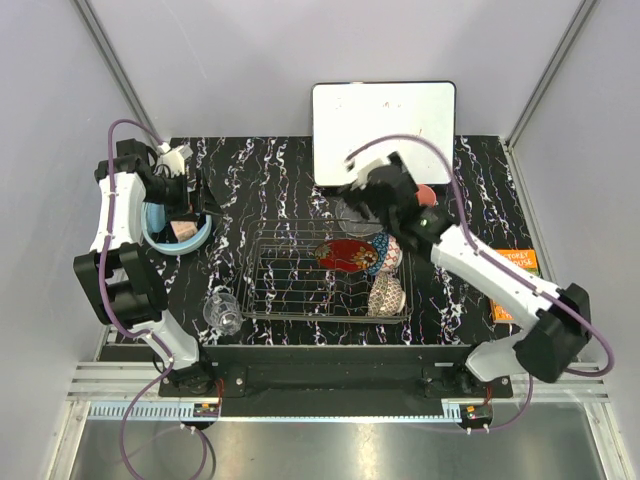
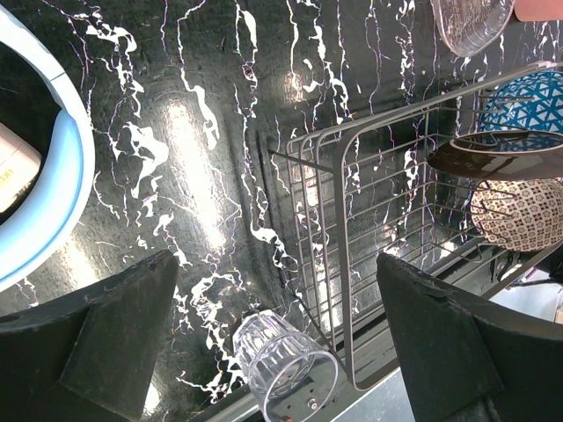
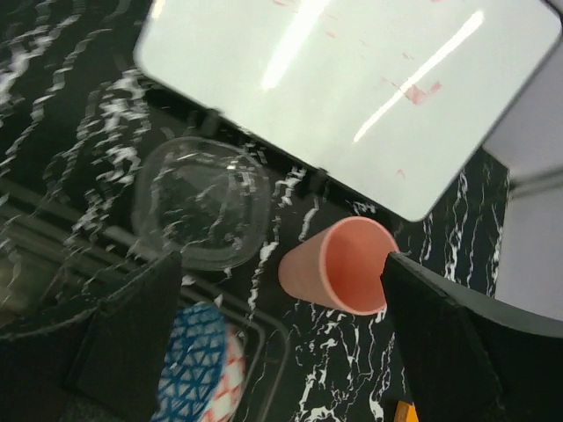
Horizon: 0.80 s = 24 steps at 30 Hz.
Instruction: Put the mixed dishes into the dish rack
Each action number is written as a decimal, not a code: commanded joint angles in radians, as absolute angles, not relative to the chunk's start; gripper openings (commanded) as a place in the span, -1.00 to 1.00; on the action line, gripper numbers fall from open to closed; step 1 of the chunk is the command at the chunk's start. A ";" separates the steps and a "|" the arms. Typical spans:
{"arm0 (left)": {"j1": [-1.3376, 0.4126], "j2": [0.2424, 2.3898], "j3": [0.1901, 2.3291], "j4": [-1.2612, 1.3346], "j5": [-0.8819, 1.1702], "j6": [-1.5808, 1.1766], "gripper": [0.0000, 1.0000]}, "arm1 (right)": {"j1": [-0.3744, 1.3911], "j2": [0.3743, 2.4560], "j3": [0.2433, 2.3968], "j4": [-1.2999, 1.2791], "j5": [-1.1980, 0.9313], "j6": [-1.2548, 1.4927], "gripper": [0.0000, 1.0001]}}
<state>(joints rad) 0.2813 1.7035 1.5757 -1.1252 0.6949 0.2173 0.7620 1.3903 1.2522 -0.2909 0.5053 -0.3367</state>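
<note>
The right gripper, its jaws wide and empty, hangs over the upright pink plastic cup on the worktop behind the dish rack, the cup off-centre between the jaws.

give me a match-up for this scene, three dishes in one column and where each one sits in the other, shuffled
Things:
1 red lacquer bowl
2 small clear glass
3 pink cup

Places:
a beside the white board
b inside the dish rack
c outside the dish rack, off its left end

Pairs: 1-b, 2-c, 3-a
</note>
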 commanded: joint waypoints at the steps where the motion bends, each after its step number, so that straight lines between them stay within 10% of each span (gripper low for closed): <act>1: 0.288 1.697 1.615 -1.120 0.707 0.221 0.98 | 0.508 1.526 1.428 -0.311 0.268 -0.037 1.00; 13: 0.290 1.680 1.612 -1.132 0.680 0.229 0.98 | 0.315 2.046 1.916 -0.448 -0.179 0.178 0.89; 24: 0.288 1.687 1.654 -1.138 0.698 0.187 0.98 | 0.291 2.131 1.769 -0.439 -0.187 0.193 0.71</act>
